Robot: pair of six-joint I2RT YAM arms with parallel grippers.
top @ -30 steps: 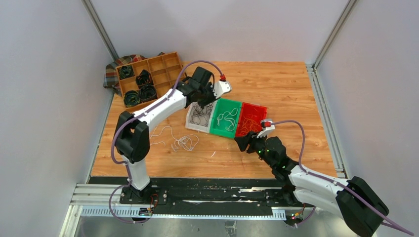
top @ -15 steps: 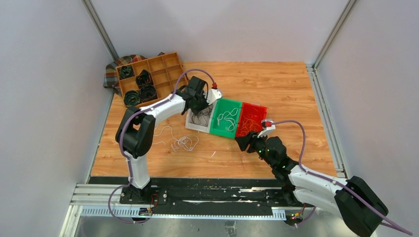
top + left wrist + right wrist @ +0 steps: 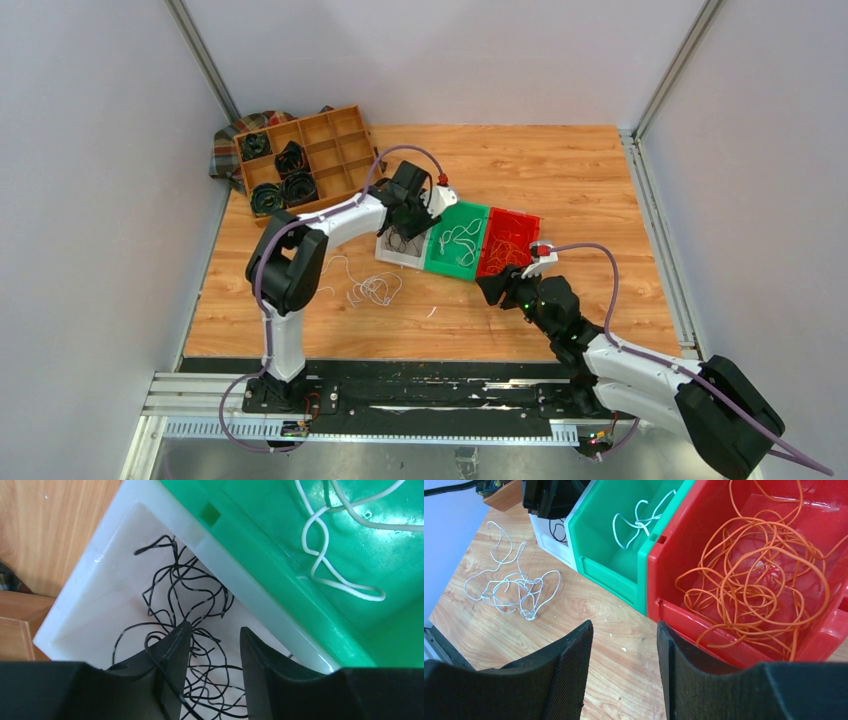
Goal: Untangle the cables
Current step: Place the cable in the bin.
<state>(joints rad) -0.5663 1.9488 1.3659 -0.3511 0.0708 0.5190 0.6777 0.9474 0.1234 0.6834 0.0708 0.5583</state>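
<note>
My left gripper (image 3: 407,224) (image 3: 215,630) is open, low inside the white bin (image 3: 385,252) (image 3: 85,595), right over a tangle of black cables (image 3: 405,240) (image 3: 195,595). One black strand lies across its left finger (image 3: 170,655). White cables (image 3: 460,240) (image 3: 325,555) lie in the green bin (image 3: 455,272), orange cables (image 3: 507,250) (image 3: 759,580) in the red bin (image 3: 515,218) (image 3: 724,635). A loose knot of white cables (image 3: 372,288) (image 3: 516,587) lies on the table left of the bins. My right gripper (image 3: 490,290) (image 3: 624,625) is open and empty, above the table just in front of the red bin.
A wooden compartment tray (image 3: 330,130) with thick black coiled rolls (image 3: 280,180) stands at the back left on a plaid cloth (image 3: 225,150). Grey walls enclose the table on three sides.
My left gripper has come down from above the white bin into it, with the black cables settling in the bin. The right arm has not moved.
</note>
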